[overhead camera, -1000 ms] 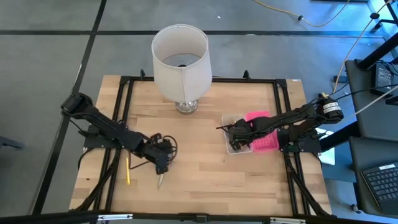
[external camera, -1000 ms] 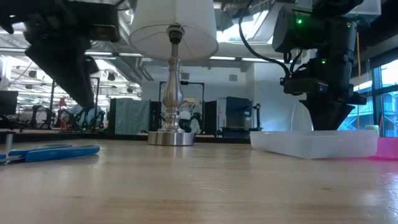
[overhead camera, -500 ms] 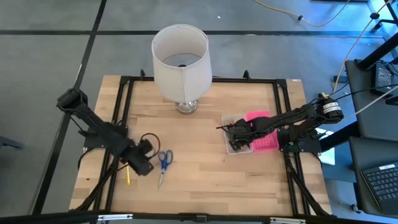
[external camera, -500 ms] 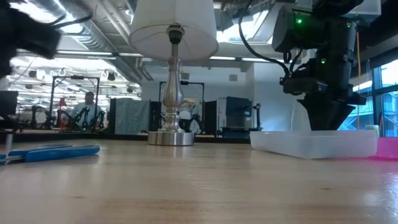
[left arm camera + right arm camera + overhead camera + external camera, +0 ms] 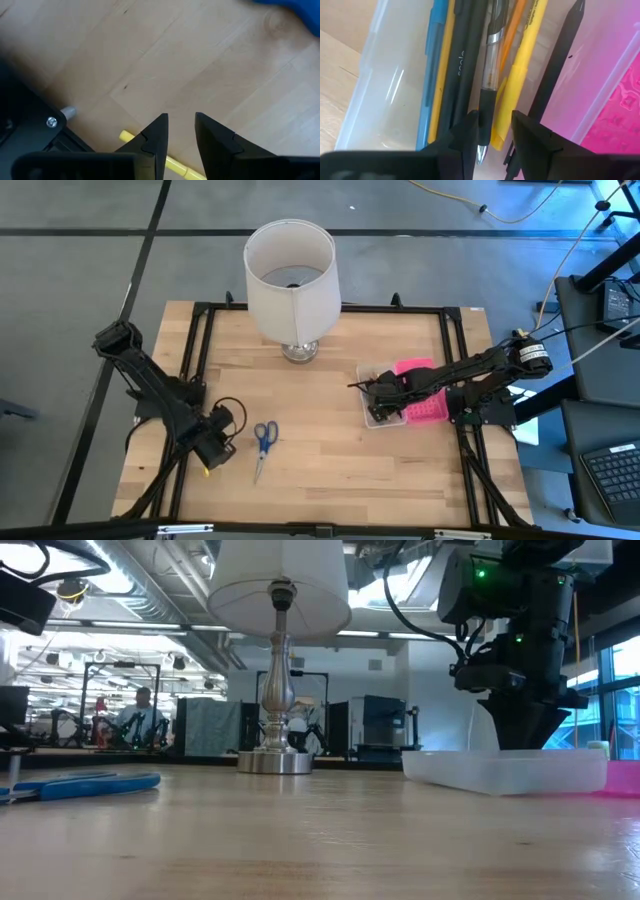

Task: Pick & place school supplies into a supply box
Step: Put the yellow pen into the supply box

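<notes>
My left gripper (image 5: 212, 444) hangs open above the near left of the table, over a yellow pencil (image 5: 205, 462) that lies flat on the wood; in the left wrist view the pencil (image 5: 172, 164) runs under my fingers. Blue-handled scissors (image 5: 262, 442) lie flat just to its right, also in the low view (image 5: 85, 783). My right gripper (image 5: 375, 394) is open over the clear supply box (image 5: 372, 418), whose pink lid (image 5: 420, 402) lies open beside it. In the box lie a blue pen (image 5: 432, 75), dark pens (image 5: 465, 65), a clear-barrelled pen (image 5: 489, 82) and yellow pencils (image 5: 520, 75).
A white lamp (image 5: 291, 275) stands at the far middle of the table, its metal foot (image 5: 274, 762) on the wood. Black rails (image 5: 195, 360) run along the table's left and right sides. Bare wood lies between the scissors and the box.
My left gripper has moved from above the scissors toward the table's left and near edges and now hangs over the yellow pencil. The scissors lie where they were. My right arm has kept still over the box.
</notes>
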Robot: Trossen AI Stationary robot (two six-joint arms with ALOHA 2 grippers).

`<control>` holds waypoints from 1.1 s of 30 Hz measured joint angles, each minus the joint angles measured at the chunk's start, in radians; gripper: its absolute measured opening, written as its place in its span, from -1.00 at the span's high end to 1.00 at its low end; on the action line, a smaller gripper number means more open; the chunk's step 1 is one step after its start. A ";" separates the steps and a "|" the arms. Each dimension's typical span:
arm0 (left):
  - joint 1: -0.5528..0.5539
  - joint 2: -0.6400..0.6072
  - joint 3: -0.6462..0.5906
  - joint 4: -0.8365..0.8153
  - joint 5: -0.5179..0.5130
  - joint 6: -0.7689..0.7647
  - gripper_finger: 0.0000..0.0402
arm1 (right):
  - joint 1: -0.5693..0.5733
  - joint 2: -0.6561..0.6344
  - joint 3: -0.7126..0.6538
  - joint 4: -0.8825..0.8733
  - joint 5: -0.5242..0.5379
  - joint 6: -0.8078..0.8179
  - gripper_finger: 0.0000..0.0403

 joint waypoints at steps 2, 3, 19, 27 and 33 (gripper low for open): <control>0.000 0.000 0.000 0.000 0.000 0.007 0.55 | 0.000 0.000 0.000 0.000 0.000 0.000 0.40; 0.000 0.000 0.000 0.000 0.000 0.007 0.55 | 0.000 0.000 0.000 0.000 0.000 0.000 0.40; -0.030 0.000 0.000 0.034 -0.047 -0.013 0.12 | 0.000 0.000 0.000 0.010 0.000 0.001 0.40; -0.030 0.002 0.000 0.109 0.022 -0.156 0.13 | 0.000 0.000 0.000 0.014 0.000 0.001 0.39; -0.072 0.027 -0.042 0.050 0.141 -0.378 0.17 | 0.000 0.000 0.000 0.014 0.000 0.001 0.39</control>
